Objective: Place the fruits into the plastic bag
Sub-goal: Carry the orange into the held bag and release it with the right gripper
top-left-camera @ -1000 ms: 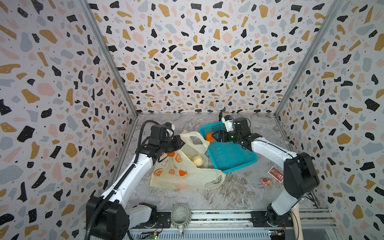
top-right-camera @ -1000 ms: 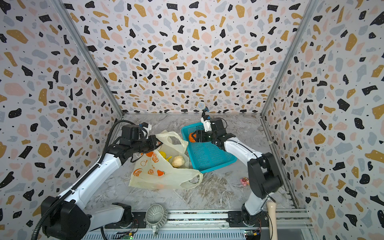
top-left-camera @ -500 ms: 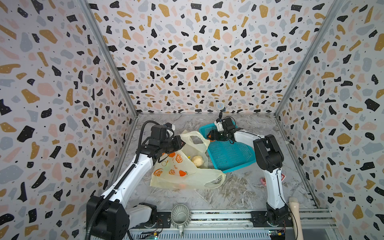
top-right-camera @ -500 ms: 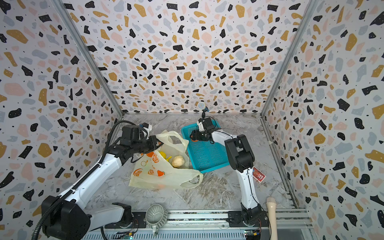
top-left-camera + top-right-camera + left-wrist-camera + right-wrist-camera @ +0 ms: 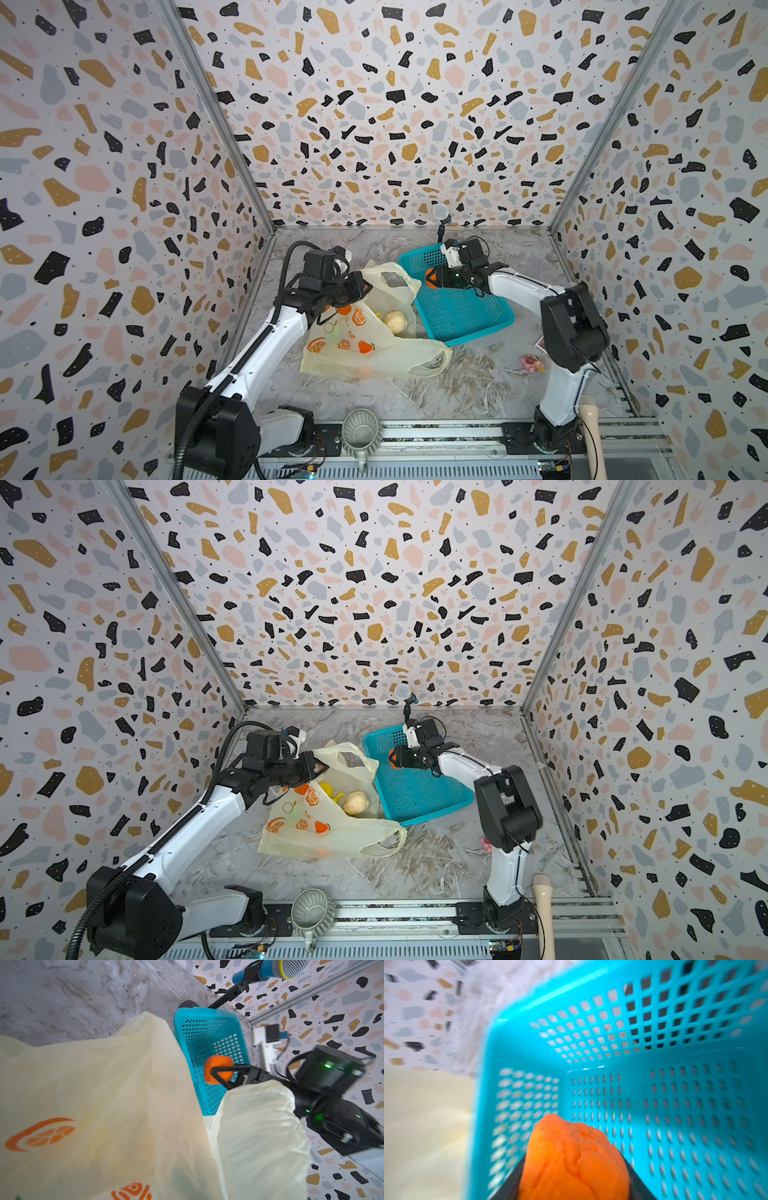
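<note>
The plastic bag (image 5: 365, 353) (image 5: 324, 837), pale yellow with orange prints, lies open on the marble floor. My left gripper (image 5: 365, 286) (image 5: 322, 766) is shut on the bag's upper edge and holds its mouth up. In the left wrist view the bag (image 5: 104, 1095) hides the jaws. A pale round fruit (image 5: 395, 322) (image 5: 355, 803) and a yellow fruit (image 5: 328, 789) lie inside. My right gripper (image 5: 432, 277) (image 5: 574, 1159) reaches into the teal basket (image 5: 461, 316) (image 5: 654, 1084), shut on an orange fruit (image 5: 428, 277) (image 5: 218, 1061) (image 5: 571, 1147) that fills the gap between its black fingers.
A microphone on a stand (image 5: 441, 212) rises behind the basket at the back wall. A grey cup (image 5: 360, 432) sits on the front rail. A small pink item (image 5: 532, 363) lies on the floor by the right arm's base, and a beige handle (image 5: 590, 419) stands at the front right.
The right gripper's jaws have closed in on the orange fruit in the basket, and the right arm's elbow has swung about. The left arm and the bag have not moved.
</note>
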Robot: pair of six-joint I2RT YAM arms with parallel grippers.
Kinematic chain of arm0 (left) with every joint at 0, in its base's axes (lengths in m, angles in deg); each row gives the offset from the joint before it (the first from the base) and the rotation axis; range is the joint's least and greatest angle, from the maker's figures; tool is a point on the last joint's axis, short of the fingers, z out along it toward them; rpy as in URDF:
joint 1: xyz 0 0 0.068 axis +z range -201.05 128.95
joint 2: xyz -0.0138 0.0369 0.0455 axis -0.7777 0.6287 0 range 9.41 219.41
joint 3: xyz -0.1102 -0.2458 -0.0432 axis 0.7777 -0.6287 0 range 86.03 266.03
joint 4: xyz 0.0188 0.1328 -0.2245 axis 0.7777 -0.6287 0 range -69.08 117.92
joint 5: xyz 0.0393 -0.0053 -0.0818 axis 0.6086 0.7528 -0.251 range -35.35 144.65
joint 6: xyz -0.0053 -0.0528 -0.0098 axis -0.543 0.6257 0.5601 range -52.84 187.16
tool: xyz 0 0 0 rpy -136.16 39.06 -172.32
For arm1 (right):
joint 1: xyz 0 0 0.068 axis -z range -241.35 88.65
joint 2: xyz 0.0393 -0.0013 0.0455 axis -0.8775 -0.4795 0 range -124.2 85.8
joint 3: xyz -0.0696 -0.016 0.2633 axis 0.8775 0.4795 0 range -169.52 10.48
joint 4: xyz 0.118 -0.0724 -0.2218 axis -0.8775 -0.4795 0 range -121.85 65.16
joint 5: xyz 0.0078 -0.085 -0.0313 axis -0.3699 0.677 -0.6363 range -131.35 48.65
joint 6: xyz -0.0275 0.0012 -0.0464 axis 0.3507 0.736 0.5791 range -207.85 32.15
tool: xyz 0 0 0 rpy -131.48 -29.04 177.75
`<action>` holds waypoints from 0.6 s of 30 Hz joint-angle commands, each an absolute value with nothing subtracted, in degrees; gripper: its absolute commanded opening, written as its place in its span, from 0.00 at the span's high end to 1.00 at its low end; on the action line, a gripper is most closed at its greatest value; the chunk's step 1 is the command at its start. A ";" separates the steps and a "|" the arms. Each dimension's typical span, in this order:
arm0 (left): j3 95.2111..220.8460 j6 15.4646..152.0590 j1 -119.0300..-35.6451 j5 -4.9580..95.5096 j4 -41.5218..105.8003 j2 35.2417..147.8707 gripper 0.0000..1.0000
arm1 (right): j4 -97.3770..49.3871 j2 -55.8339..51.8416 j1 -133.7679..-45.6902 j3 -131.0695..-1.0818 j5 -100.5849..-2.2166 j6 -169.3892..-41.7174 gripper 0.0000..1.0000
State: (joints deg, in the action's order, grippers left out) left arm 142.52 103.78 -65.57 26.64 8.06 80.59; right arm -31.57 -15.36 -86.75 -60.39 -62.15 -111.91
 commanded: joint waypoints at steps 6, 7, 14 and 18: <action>143.66 102.23 -65.64 26.43 9.23 80.58 1.00 | -37.05 6.09 -89.35 -46.80 -66.97 -107.47 0.55; 144.23 102.09 -65.59 26.52 8.93 80.65 1.00 | -36.86 7.19 -90.69 -45.95 -68.57 -106.49 0.55; 147.03 101.27 -65.62 27.48 6.75 80.43 1.00 | -34.12 2.10 -101.22 -47.97 -71.94 -103.13 0.54; 146.53 101.85 -65.62 27.53 6.53 79.09 1.00 | -30.97 -6.03 -108.03 -54.54 -71.05 -102.12 0.52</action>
State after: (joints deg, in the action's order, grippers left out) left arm 145.29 102.38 -65.57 27.21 6.58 80.50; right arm -33.82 -3.08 -104.94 -49.33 -70.43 -104.08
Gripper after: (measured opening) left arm 0.047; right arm 0.546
